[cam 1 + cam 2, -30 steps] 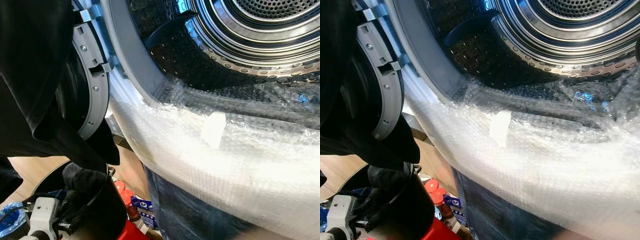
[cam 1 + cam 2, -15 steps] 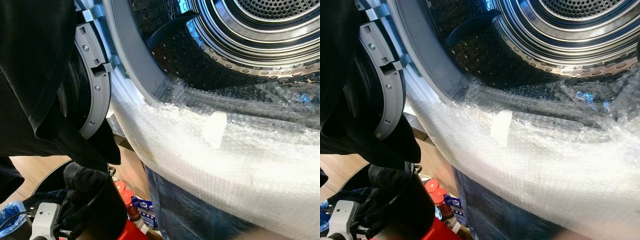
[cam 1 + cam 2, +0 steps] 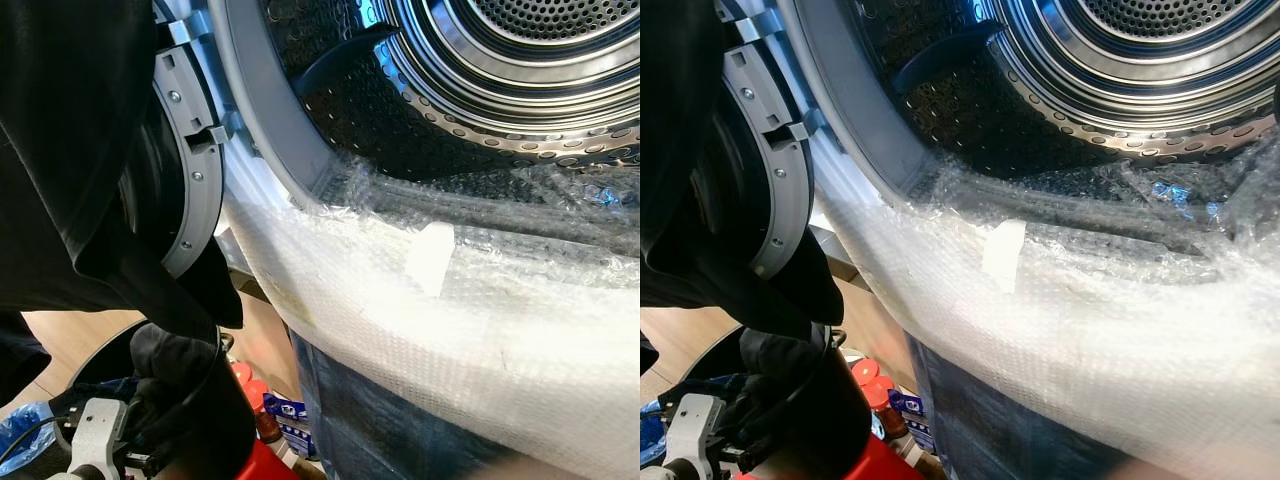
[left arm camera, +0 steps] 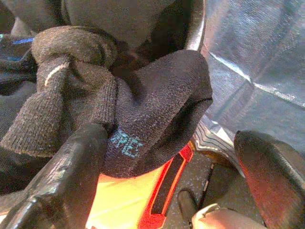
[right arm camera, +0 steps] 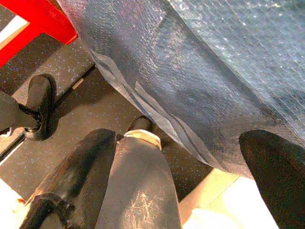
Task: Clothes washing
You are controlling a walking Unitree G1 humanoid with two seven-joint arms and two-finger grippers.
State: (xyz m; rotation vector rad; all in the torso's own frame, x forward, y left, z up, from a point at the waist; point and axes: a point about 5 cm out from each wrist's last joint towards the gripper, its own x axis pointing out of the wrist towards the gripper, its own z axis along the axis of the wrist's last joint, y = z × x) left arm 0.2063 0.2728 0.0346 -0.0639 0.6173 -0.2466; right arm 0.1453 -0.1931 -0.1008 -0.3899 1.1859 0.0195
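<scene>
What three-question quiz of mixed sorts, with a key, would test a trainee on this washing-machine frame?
1. True or false: the lower rim of the washing machine's round opening is covered with clear bubble wrap.
2. Multiple choice: what lies before the left gripper in the left wrist view? A) a white towel B) a dark knitted sock with pale blue lettering C) a blue bottle
3. Fill in: the perforated steel drum holds ____ clothes in the part that shows.

Key
1. True; a small white tape patch sits on the wrap.
2. B; the fingers stand apart, one on each side, not closed on it.
3. No.
</scene>
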